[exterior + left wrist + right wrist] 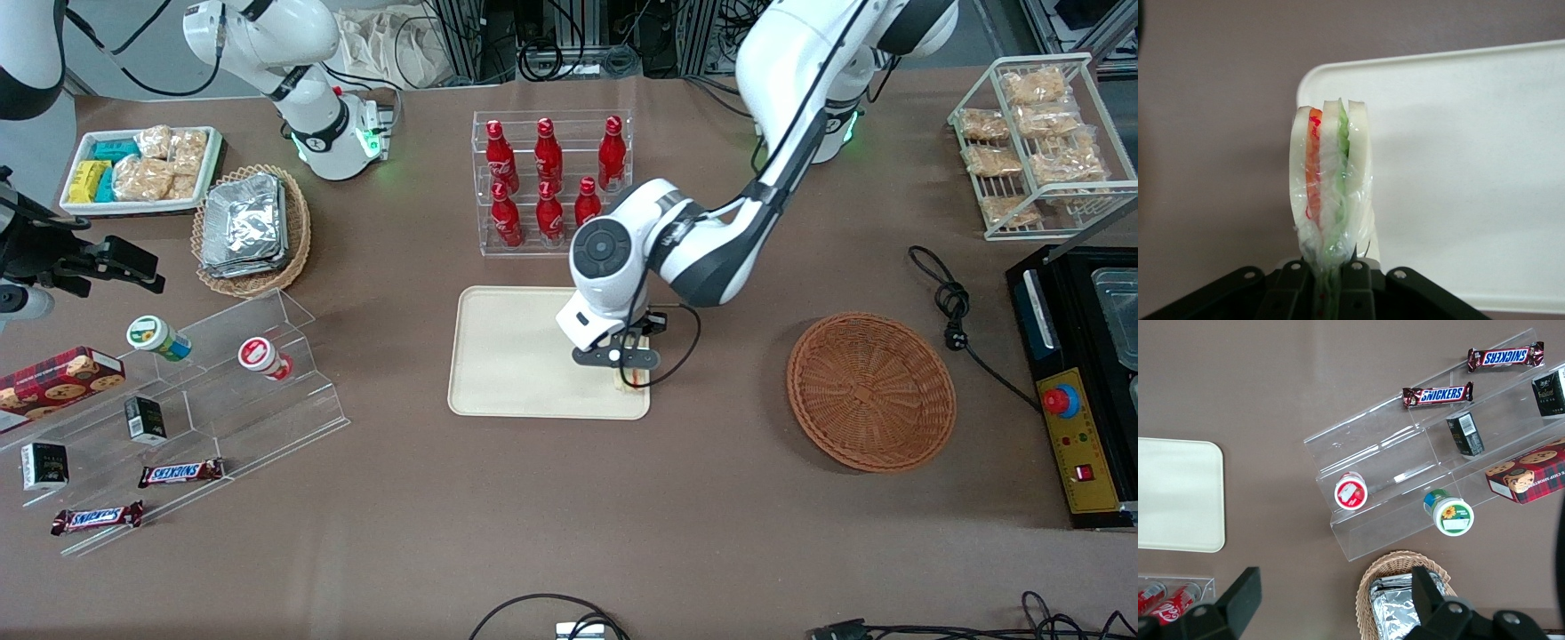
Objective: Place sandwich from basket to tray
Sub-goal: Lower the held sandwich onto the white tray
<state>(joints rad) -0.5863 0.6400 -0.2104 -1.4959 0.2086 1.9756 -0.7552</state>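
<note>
Six red bottles (548, 182), two Snickers bars (180, 472), two wicker baskets (871, 391), one sandwich (1331, 183)

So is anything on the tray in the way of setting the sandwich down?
Nothing visible. The gripper holds the sandwich over the tray, at the corner nearest the basket, and the tray surface under it is bare.

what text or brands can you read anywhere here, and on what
"SNICKERS": two chocolate bars on the clear stepped stand.
No legible text: red cookie box.
"Coca-Cola": red bottles.
Cups, dark small boxes: labels too small.
Sandwich, held in the gripper over the tray: none.
</note>
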